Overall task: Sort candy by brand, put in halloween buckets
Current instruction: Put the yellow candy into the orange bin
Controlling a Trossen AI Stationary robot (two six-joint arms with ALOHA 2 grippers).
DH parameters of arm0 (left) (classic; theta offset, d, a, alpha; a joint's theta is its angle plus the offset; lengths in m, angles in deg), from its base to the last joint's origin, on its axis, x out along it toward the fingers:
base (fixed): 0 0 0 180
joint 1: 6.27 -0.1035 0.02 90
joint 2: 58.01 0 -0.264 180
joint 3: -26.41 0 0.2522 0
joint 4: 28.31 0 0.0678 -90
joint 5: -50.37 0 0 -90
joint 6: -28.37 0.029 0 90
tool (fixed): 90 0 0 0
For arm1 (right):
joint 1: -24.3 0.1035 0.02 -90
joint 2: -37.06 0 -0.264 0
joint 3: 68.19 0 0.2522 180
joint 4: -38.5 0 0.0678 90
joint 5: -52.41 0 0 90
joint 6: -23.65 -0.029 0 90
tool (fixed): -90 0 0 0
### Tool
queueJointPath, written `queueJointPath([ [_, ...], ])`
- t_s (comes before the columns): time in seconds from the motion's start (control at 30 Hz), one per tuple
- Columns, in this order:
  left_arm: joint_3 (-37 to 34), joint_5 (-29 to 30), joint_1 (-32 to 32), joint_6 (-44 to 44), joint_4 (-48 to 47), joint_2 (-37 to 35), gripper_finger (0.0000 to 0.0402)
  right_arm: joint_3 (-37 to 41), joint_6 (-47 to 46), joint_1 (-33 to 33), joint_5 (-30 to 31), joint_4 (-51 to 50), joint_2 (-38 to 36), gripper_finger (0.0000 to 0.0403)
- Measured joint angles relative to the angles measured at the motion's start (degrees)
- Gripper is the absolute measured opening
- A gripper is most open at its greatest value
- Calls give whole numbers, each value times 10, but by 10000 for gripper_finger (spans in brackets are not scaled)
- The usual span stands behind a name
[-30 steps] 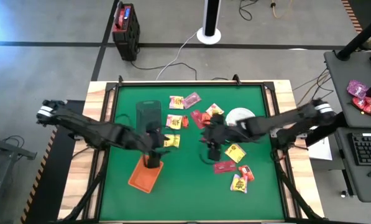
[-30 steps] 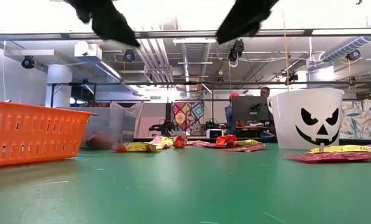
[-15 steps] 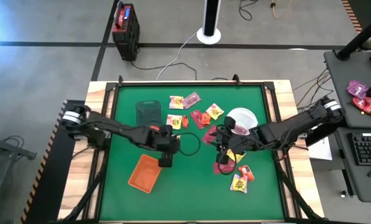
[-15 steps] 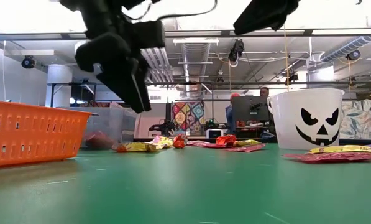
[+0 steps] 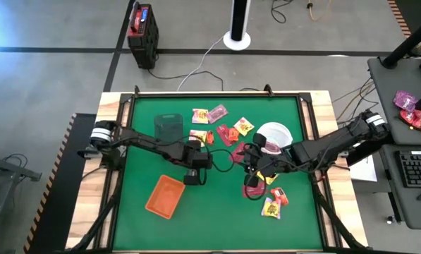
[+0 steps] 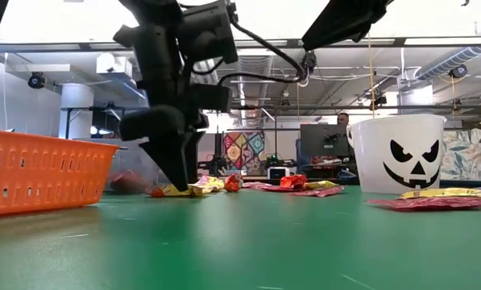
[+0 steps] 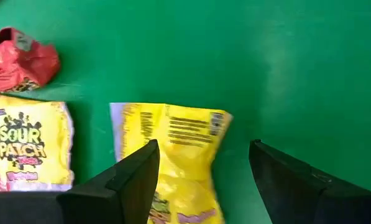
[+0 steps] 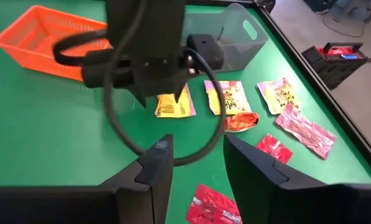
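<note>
My left gripper [image 7: 204,180] is open, low over a yellow candy packet [image 7: 169,149] that lies flat on the green mat. One finger is over the packet's edge and the other is beyond its side. The left gripper also shows in the high view [image 5: 193,169], the low view [image 6: 176,165] and the right wrist view [image 8: 151,93]. My right gripper [image 8: 197,168] is open and empty above a red packet [image 8: 213,208], near the white round bucket [image 5: 273,134]. The orange tray [image 5: 164,195] and the dark tub [image 5: 168,127] stand on the mat's left half.
A Sour Patch packet [image 7: 23,146] and a crumpled red wrapper [image 7: 20,59] lie beside the yellow one. More packets lie toward the far edge [image 5: 209,114] and near the right front [image 5: 273,203]. A cable [image 8: 173,155] loops off the left wrist. People sit in the room beyond [image 6: 342,121].
My left gripper has gone from above the orange tray toward the table's right and far side and come down over the yellow packet. My right gripper has shifted a little toward the right and near edges, above the red packet.
</note>
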State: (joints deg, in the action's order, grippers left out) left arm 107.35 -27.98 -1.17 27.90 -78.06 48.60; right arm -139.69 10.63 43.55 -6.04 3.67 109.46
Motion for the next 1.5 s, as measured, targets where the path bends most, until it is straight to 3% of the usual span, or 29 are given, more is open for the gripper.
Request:
queueJointPath([
  [0.2, -2, 23, -11, 11, 13, 1, 217, 0, 1, 0, 0, -1, 0, 135],
  [0.53, -7, -18, -11, 15, 28, 1, 92, 0, 11, 0, 0, -2, 0, 139],
  [0.9, -13, -18, -12, 13, 37, 1, 7, 0, 16, 0, 0, -2, 0, 137],
  [1.03, -13, -25, -8, 24, 50, 0, 1, 0, 16, 0, 0, -7, 0, 138],
  [1.23, -13, -124, 18, 55, 113, -16, 0, 0, 12, 0, 0, -14, 0, 132],
  [1.4, -13, -124, 29, 75, 124, -38, 0, 0, 12, 0, 0, -14, 0, 130],
  [1.5, -13, -118, 30, 76, 83, -45, 1, 0, 14, 0, 0, -15, 0, 134],
])
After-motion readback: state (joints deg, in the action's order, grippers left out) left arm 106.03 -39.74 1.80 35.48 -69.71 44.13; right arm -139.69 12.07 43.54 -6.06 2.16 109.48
